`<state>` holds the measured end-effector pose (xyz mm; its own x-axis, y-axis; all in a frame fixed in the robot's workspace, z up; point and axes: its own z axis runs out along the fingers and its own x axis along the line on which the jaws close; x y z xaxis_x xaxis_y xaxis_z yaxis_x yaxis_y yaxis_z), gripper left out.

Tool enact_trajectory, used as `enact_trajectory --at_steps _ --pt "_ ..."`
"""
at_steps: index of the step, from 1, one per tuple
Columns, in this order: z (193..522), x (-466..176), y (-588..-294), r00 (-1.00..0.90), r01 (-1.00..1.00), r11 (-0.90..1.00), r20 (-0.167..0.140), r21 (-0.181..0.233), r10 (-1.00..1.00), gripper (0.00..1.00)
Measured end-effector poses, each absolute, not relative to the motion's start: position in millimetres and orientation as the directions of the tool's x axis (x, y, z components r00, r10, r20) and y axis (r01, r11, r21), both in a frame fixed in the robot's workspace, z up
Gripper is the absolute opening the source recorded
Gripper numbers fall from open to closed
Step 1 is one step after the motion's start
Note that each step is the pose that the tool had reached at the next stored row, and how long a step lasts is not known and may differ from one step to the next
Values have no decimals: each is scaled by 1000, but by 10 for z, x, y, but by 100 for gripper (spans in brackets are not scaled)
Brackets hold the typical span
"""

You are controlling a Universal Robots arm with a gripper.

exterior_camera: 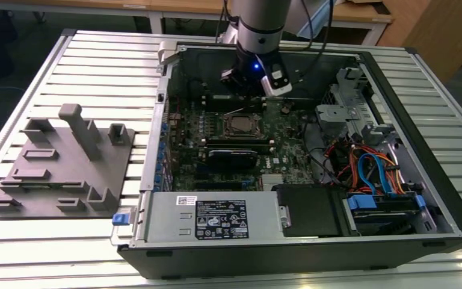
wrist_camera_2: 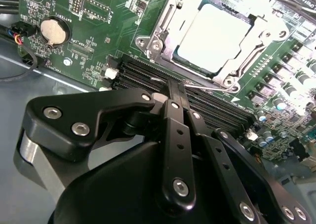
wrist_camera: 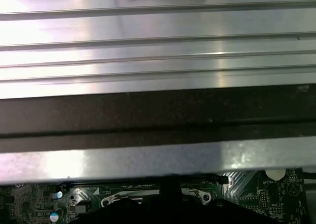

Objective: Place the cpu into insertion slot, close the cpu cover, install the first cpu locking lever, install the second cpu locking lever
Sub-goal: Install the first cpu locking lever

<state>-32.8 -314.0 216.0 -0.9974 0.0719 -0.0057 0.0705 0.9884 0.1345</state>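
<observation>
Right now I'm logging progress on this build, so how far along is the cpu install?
Done: the cpu sits in its socket and the cpu cover lies flat over it, its frame around the pale top. In hand: the gripper, closed and holding nothing, is low over the motherboard beside a thin lever along the socket edge. Left: I can't confirm either lever is latched.

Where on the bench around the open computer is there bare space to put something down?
Bare ribbed aluminium bench lies beyond the grey moulded fixture tray, and more along the front edge under the black computer case. Inside the case it is crowded: green motherboard, cables, and the arm's pincer above the silver-topped cpu.
</observation>
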Motion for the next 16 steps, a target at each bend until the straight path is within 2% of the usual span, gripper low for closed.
enact_trajectory --at_steps 16 --pt "2016 -272 -3141 -997 71 988 -5 134 73 10"
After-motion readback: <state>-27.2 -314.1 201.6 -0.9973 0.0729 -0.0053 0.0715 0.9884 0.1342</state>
